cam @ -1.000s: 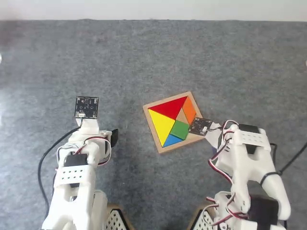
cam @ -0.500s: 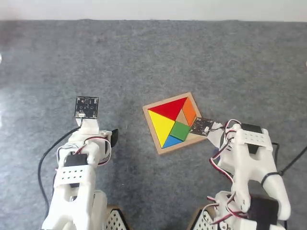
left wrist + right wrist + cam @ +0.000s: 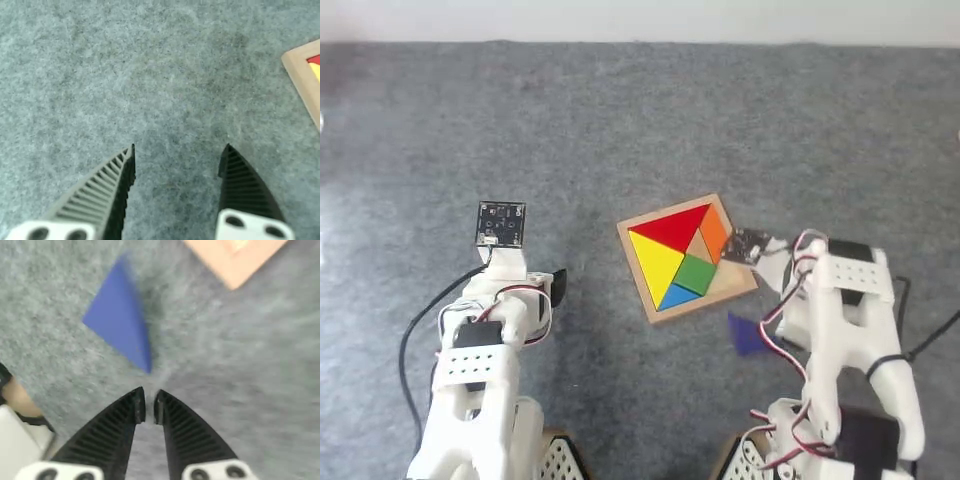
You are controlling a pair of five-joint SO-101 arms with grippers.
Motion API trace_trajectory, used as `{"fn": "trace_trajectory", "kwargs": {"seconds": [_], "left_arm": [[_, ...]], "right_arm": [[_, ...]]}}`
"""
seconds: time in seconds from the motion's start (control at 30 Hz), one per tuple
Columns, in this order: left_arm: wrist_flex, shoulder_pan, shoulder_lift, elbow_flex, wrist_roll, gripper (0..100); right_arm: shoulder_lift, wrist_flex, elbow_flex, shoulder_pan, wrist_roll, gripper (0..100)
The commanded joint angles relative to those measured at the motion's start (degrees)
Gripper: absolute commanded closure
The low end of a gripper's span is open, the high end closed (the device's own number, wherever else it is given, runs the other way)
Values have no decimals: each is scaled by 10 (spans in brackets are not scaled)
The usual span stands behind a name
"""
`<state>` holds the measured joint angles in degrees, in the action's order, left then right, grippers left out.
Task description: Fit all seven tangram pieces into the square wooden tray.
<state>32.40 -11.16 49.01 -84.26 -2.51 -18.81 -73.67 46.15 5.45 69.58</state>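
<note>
Grey felt table (image 3: 620, 120): my right hand (image 3: 148, 405), clenched and empty, swung clear, uncovering a dark blue triangular piece (image 3: 120, 325) outside the square wooden tray (image 3: 732, 282), still unplaced.

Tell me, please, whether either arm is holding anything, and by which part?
Nothing is held: left jaws open over mat, right jaws shut empty, blue triangle lying loose beyond them.

Your square wooden tray (image 3: 733, 283) lies flat on the mat, turned askew. Packed edge to edge inside, you have a red triangle (image 3: 672, 225), yellow triangle (image 3: 655, 262), green square (image 3: 695, 270), light blue triangle (image 3: 677, 293), orange piece (image 3: 714, 233) and small brownish triangle (image 3: 698, 242). One corner shows bare wood. Just outside that corner, a dark blue triangle (image 3: 748, 333) lies flat on the mat, apart from the tray.
</note>
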Motion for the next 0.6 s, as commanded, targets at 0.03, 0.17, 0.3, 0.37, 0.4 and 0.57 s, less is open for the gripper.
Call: {"fn": "trace_trajectory", "kwargs": {"seconds": [0.03, 0.17, 0.3, 0.37, 0.4, 0.57], "left_arm": [[-8, 2, 6, 5, -2, 731], [-8, 2, 6, 4, -4, 731], [-8, 2, 7, 4, -4, 731], [-9, 4, 7, 4, -3, 731], [-9, 4, 7, 4, -2, 731], [-9, 4, 7, 4, -1, 732]], "right_arm": [[-29, -42, -97, -26, 34, 971], [-29, -43, -127, -24, 32, 970], [-41, -90, -91, -55, -96, 968], [-64, -70, -53, -81, -206, 968], [-80, -45, -28, -86, -243, 968], [-179, 26, 103, -133, -326, 968]]}}
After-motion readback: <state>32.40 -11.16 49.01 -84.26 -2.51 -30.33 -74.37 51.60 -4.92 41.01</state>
